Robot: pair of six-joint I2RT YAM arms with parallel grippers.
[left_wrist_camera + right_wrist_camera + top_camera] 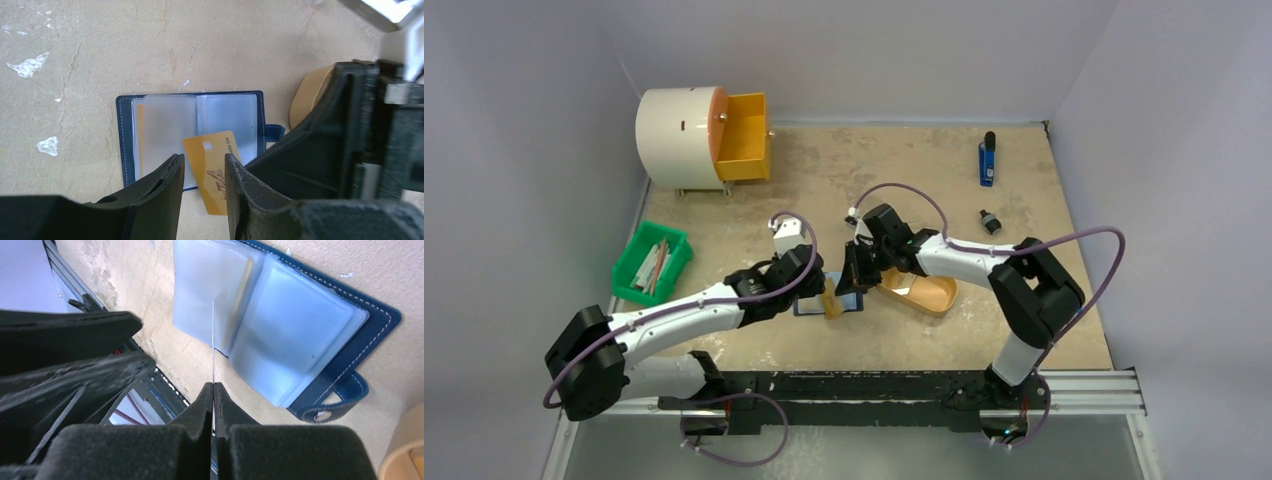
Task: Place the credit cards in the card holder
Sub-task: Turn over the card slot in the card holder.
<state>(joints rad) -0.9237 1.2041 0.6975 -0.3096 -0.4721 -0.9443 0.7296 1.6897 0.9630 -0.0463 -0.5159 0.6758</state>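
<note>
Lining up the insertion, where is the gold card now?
The gold card is pinched in the right gripper; in the left wrist view it crosses the card holder at its lower edge, framed by the open left gripper.

From above we see a good part of the navy-blue folding card holder (pixel 807 307), the rest being covered, and in the right wrist view the thin gold plastic card (pixel 213 340) shows edge-on, its face hidden.

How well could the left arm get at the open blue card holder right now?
Probably yes: the left gripper hangs open close above the card holder; only the gold card, pinched by the right gripper, sits in its way.
</note>
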